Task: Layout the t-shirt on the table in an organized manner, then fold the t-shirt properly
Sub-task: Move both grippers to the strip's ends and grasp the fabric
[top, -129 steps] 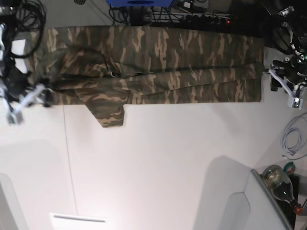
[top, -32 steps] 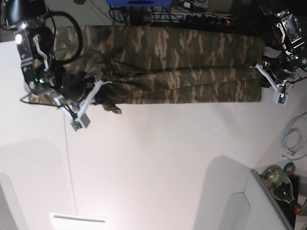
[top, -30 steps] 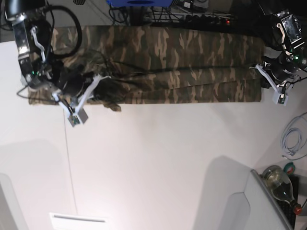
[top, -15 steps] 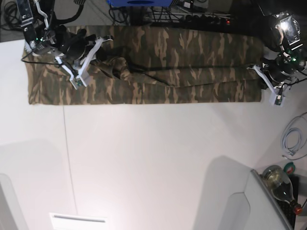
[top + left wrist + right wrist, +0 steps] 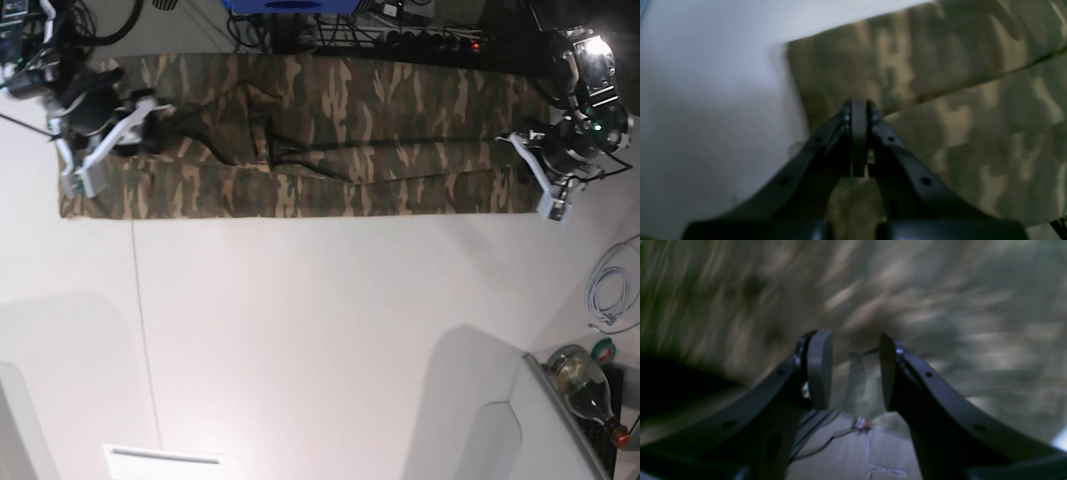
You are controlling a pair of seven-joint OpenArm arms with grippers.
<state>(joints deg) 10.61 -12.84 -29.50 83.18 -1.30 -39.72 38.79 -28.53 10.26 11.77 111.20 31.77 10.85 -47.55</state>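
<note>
While your two arms sit at opposite ends of it, the shirt lies stretched in a long folded band along the far edge of the counter, running almost from the far left corner to the far right corner in the base view. Its near edge is straight and parallel to the counter's edge, and a dark fold line runs lengthwise through the middle of the band, with some bunching and creases left of centre. Your left end effector is at the band's right end in the base view, and the wrist view shows its jaws pressed together with no gap between them, over the corner of the cloth where a fold seam crosses; whether any cloth is pinched between them you cannot tell from these views, which are soft. Your right end effector is at the band's left end in the base view; its jaws stand apart, nothing between them, with the camouflage cloth blurred behind. A thin dark seam crosses the counter from the shirt's near edge toward the near edge. Off the near right corner you can see a bottle and a coiled cable.
</note>
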